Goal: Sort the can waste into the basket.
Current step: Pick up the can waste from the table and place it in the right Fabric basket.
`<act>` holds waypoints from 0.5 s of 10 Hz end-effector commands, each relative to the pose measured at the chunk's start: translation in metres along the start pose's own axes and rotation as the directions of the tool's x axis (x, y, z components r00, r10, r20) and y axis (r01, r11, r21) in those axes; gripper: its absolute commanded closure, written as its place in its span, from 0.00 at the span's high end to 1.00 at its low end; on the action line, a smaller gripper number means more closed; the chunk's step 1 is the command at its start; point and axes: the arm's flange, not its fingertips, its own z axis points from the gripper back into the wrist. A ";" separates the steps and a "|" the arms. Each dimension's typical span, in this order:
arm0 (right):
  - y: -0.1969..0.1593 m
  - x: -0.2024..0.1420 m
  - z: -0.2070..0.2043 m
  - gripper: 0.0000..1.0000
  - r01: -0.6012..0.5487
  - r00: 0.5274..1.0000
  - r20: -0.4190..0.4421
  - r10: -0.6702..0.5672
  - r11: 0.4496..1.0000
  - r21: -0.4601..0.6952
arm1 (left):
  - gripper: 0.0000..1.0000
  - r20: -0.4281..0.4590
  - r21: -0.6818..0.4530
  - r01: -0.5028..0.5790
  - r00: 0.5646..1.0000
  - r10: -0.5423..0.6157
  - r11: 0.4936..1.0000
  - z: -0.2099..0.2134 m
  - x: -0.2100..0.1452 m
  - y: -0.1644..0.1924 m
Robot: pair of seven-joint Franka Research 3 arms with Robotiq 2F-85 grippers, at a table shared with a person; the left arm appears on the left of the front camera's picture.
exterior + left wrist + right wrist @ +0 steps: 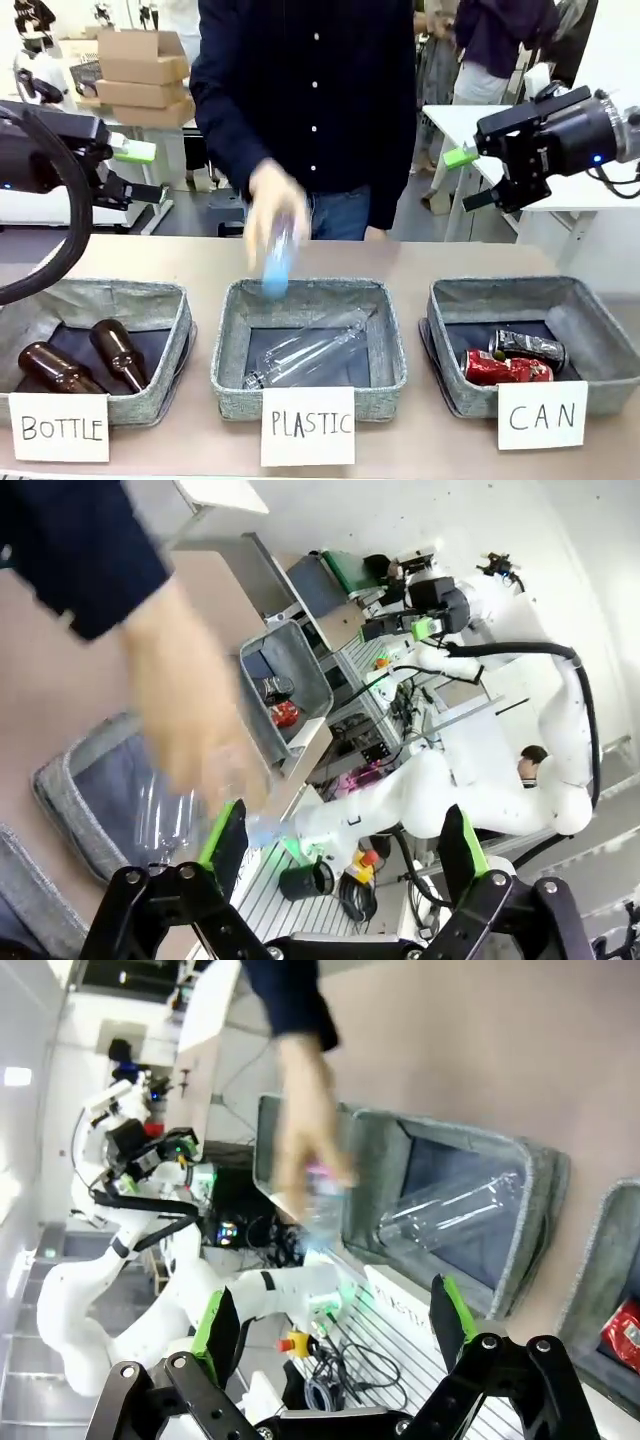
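Observation:
The grey basket [600,300] with the "CAN" card stands at the table's right. Inside it lie a dented red can [505,368] and, just behind, a black can [528,347]. My right gripper [468,178] hangs open and empty high above the table, behind this basket's left end. My left gripper [140,172] is also open and empty, up at the far left. In the left wrist view the basket [300,665] sits far off with the red can [285,713] in it. The right wrist view catches a corner of the red can [625,1332].
A person's hand [272,210] holds a clear bottle [277,265] over the "PLASTIC" basket [390,350], where another clear bottle [310,352] lies. The "BOTTLE" basket [170,305] at the left holds two brown bottles [118,352]. Bare table lies behind the baskets.

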 end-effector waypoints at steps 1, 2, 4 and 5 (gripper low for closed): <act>0.007 0.003 -0.007 1.00 -0.008 1.000 0.019 0.008 1.000 0.013 | 1.00 -0.020 0.007 -0.012 1.000 0.012 1.000 0.005 0.005 -0.004; 0.007 0.003 -0.007 1.00 -0.008 1.000 0.019 0.008 1.000 0.013 | 1.00 -0.020 0.007 -0.012 1.000 0.012 1.000 0.005 0.005 -0.004; 0.007 0.003 -0.007 1.00 -0.008 1.000 0.019 0.008 1.000 0.013 | 1.00 -0.020 0.007 -0.012 1.000 0.012 1.000 0.005 0.005 -0.004; 0.007 0.003 -0.007 1.00 -0.008 1.000 0.019 0.008 1.000 0.013 | 1.00 -0.020 0.007 -0.012 1.000 0.012 1.000 0.005 0.005 -0.004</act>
